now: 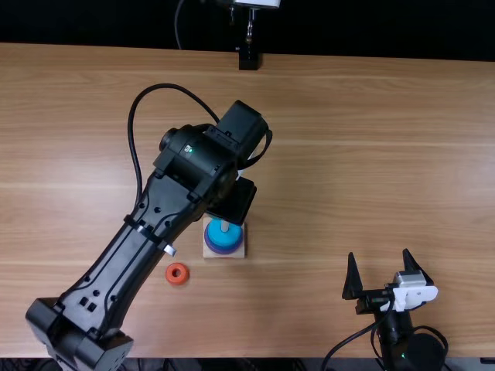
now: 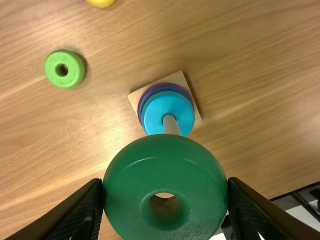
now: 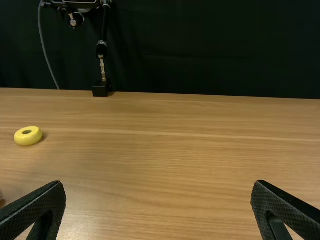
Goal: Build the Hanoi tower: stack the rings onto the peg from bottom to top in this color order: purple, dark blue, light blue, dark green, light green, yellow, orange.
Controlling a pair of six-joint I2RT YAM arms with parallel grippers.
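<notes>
The left end effector (image 1: 234, 202) is clamped on the dark green ring (image 2: 165, 167), held above the desk (image 1: 348, 154) near the peg (image 2: 170, 125), where the light blue ring (image 2: 154, 114) sits on top of the dark blue ring (image 2: 161, 90) and purple ring (image 2: 168, 85) on a square base (image 2: 179, 77). Flat on the desk, apart from the base, lie the light green ring (image 2: 51, 70), yellow ring (image 3: 22, 138) and orange ring (image 1: 176, 280). Near the desk's near edge, the right end effector (image 1: 378, 253) is spread apart and empty.
</notes>
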